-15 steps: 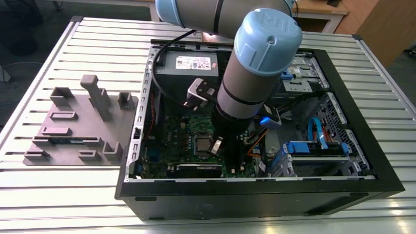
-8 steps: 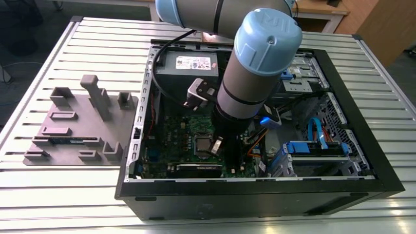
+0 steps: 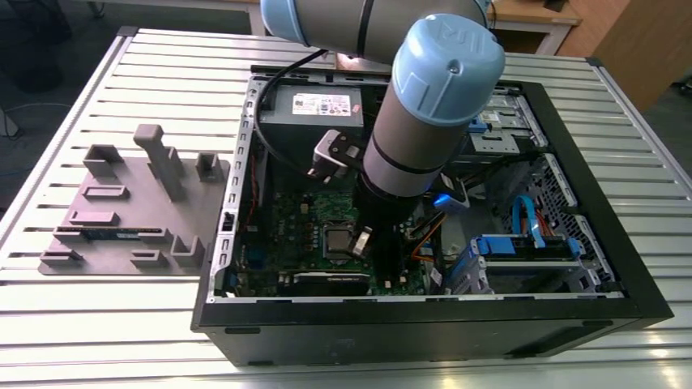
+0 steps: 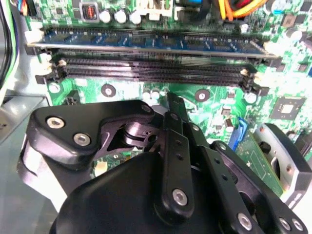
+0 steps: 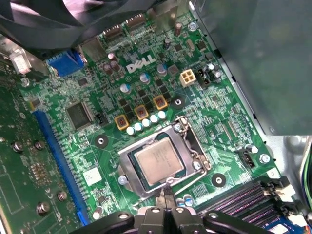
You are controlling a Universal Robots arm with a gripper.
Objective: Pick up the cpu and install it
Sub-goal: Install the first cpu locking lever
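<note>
A ribbed grey metal table (image 3: 130,332) carries an open black computer case (image 3: 433,324) and, by the exterior view's left edge, a grey plastic fixture tray (image 3: 119,219). Inside, the small silver square cpu (image 5: 159,160) lies seated in the metal-framed socket (image 5: 195,146) of the green motherboard (image 5: 214,122). The black gripper (image 5: 166,194) hovers at the socket's edge, fingertips pinched together, grasping nothing. The arm's grey tube (image 3: 416,154) hides part of the board.
</note>
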